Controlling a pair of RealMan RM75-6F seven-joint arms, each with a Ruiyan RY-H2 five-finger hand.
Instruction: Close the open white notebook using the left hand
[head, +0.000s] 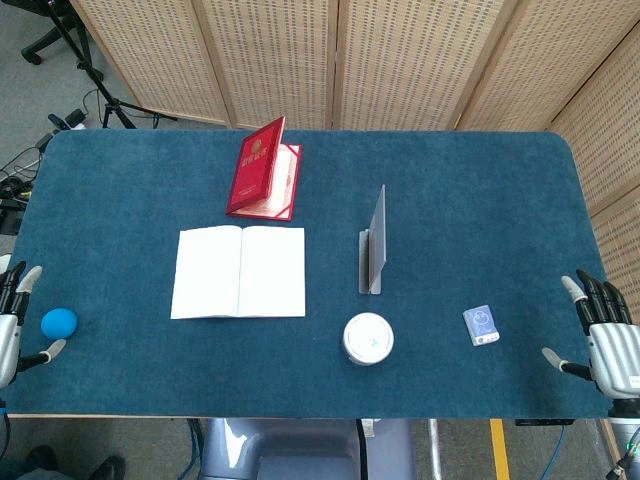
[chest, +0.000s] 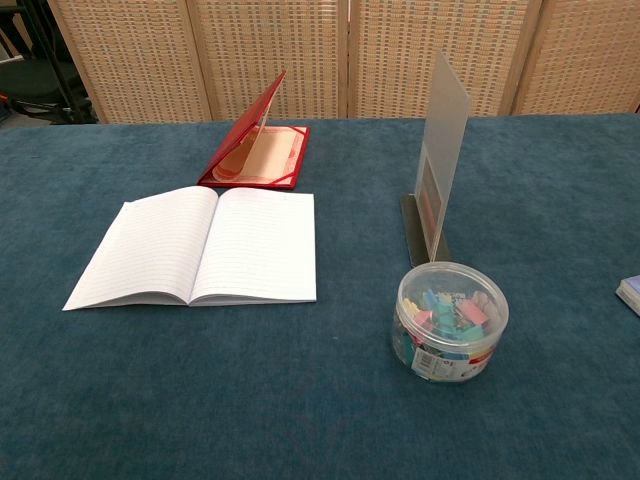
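This looks like a lab or test room. A table (head: 480, 180) with a blue cloth stands before folding screens (head: 400, 60), camera stands (head: 90, 70) and wires (head: 20, 165) sit on the grey floor, and yellow tape (head: 497, 450) marks the ground

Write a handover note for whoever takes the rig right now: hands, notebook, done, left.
Left hand: open, at the table's left edge, holding nothing, beside a blue ball.
Right hand: open, at the right edge, holding nothing.
White notebook: lies open and flat, left of centre, in front of the half-open red booklet. Neither hand touches it.
Done: nothing yet.
Left: reach in with the left hand and fold one side of the notebook over to close it.
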